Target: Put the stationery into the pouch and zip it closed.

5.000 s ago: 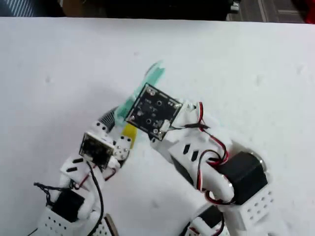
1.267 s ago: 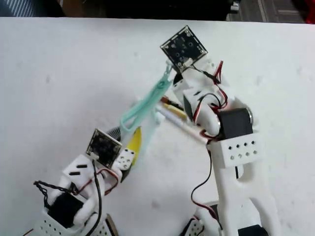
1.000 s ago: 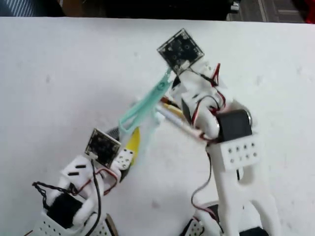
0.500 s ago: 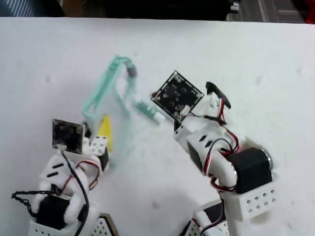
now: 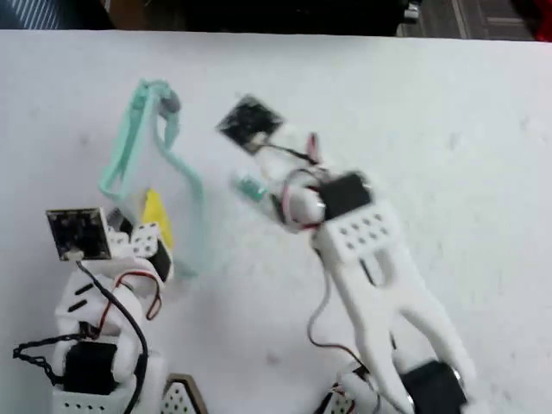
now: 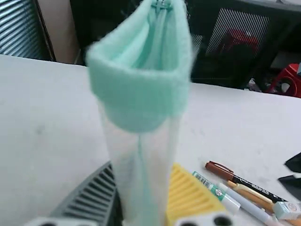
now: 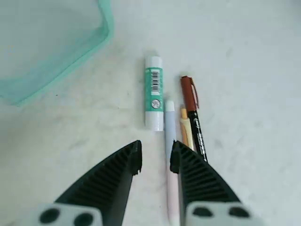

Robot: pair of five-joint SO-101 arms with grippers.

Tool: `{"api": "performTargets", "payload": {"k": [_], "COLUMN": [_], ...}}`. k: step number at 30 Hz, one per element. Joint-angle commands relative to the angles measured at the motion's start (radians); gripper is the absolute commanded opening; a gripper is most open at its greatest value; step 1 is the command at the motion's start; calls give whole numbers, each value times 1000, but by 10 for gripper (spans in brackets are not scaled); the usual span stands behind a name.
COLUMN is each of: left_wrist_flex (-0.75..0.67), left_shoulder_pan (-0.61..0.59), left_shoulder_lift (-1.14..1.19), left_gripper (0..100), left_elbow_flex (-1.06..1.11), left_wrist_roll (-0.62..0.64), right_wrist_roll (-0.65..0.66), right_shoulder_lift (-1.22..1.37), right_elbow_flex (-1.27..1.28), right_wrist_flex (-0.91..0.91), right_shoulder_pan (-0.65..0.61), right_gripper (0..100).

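The pouch (image 5: 129,147), clear mesh with a teal zip band, lies on the white table at the left, its mouth gaping. My left gripper (image 5: 142,222) is shut on its near end; up close the pouch (image 6: 141,89) stands between the grey and yellow fingers (image 6: 190,200). My right gripper (image 7: 155,160) hovers slightly open and holds nothing, just over the stationery beside the pouch: a green-and-white glue stick (image 7: 154,92), a brown marker (image 7: 190,113), a yellow pen (image 7: 184,129) and a white pen (image 7: 169,155). The glue stick (image 5: 250,187) peeks out beside the right arm (image 5: 354,224).
White table (image 5: 448,129) with free room to the right and at the back. Its far edge meets a dark room. Both arm bases stand at the near edge.
My right gripper let go of the pouch's far end, pulled back, then stretched out over the pens. My left arm dragged the pouch to the left, and the stationery now lies outside it.
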Motion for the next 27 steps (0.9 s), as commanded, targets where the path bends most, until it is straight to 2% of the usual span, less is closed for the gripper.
{"api": "performTargets", "payload": {"k": [1, 4, 12, 18, 27], "left_wrist_flex": [-44, -44, -44, -43, -43], "left_shoulder_pan": [-58, -90, -84, -84, -84], "left_shoulder_lift": [-28, -28, -28, -28, -28], "left_gripper": [21, 21, 21, 21, 21], "left_elbow_flex": [-12, -11, -8, -8, -8], "left_wrist_roll": [75, 95, 94, 94, 92], "right_wrist_roll": [-3, -3, -5, -12, -5], "right_shoulder_lift": [110, 205, 409, 598, 773], "right_elbow_flex": [-8, -8, -97, -256, -400], "right_wrist_flex": [-97, -134, -226, -226, -226], "right_shoulder_pan": [-42, -24, -15, -8, -12], "right_gripper": [91, 91, 93, 184, 139]}}
